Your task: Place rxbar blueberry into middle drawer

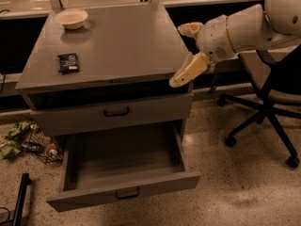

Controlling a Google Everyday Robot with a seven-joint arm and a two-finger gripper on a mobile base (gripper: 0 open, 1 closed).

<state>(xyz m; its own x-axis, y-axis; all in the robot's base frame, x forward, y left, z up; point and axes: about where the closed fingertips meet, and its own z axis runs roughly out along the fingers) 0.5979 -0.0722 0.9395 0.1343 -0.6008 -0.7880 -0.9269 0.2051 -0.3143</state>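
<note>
The rxbar blueberry (68,62), a dark flat bar with pale print, lies on the grey cabinet top (122,46) near its front left. The middle drawer (123,192) is pulled wide open below and nothing shows inside it. The drawer above it (116,111) is shut. My gripper (184,51) hovers at the cabinet's right front corner, far right of the bar. Its pale fingers (187,71) are spread apart and hold nothing.
A beige bowl (70,18) sits at the back left of the cabinet top. A black office chair (268,102) stands to the right, under my arm. Wrappers and litter (23,138) lie on the floor to the left. A black bar (21,197) lies at the bottom left.
</note>
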